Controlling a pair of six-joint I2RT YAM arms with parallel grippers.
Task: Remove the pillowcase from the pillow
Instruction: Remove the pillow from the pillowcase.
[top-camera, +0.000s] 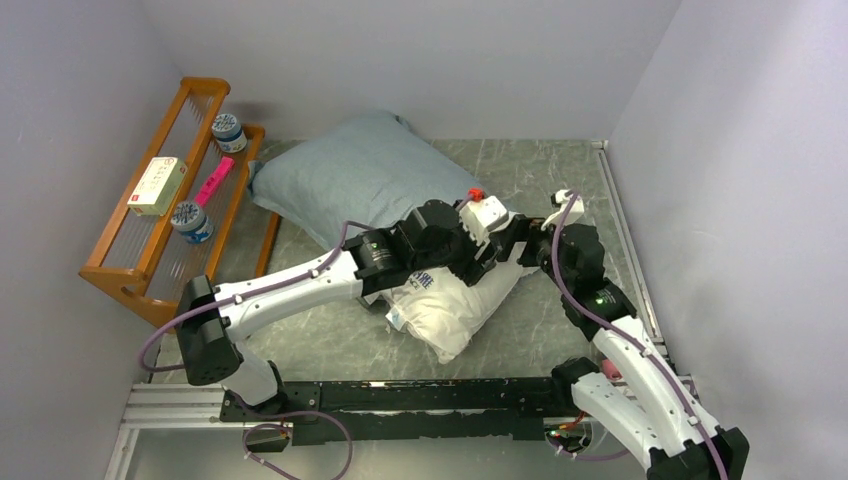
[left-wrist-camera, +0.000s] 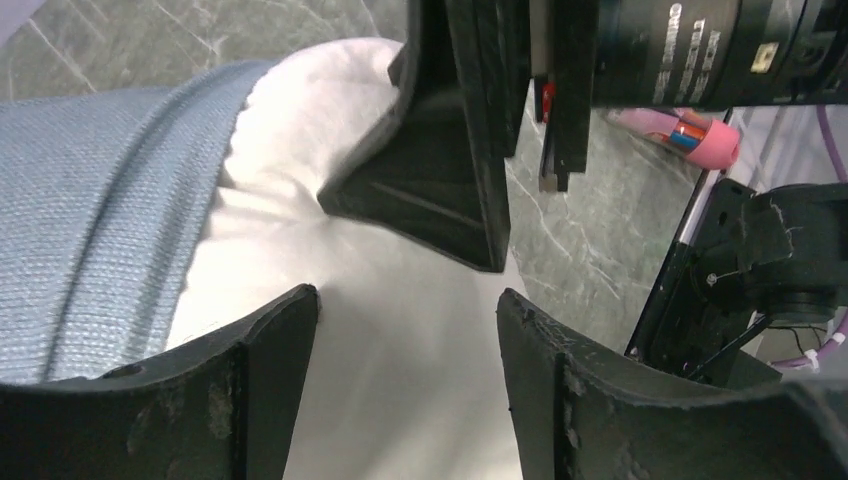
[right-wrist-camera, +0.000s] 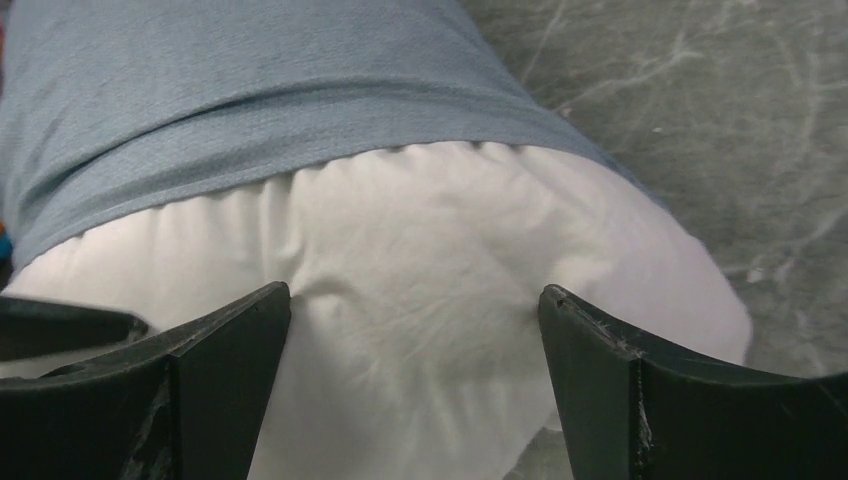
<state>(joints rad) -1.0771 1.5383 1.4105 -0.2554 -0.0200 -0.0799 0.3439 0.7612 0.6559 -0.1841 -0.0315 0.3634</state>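
The grey-blue pillowcase (top-camera: 360, 175) covers the far part of the white pillow (top-camera: 455, 305), whose near end sticks out with dark lettering showing. My left gripper (top-camera: 488, 238) is open and sits over the bare pillow (left-wrist-camera: 400, 390), with the pillowcase hem (left-wrist-camera: 100, 220) to its left. My right gripper (top-camera: 525, 238) is open, its fingertips (right-wrist-camera: 265, 310) pressing into the pillow (right-wrist-camera: 420, 230) so that white cloth bulges between them, just short of the pillowcase edge (right-wrist-camera: 250, 90). The two grippers face each other closely. The right gripper's finger fills the top of the left wrist view (left-wrist-camera: 440, 150).
A wooden rack (top-camera: 130, 270) stands at the left with two jars, a box and a pink item. Grey walls close in the back and right. A metal rail (top-camera: 400, 400) runs along the near edge. A pink object (left-wrist-camera: 690, 135) lies by the right arm's base.
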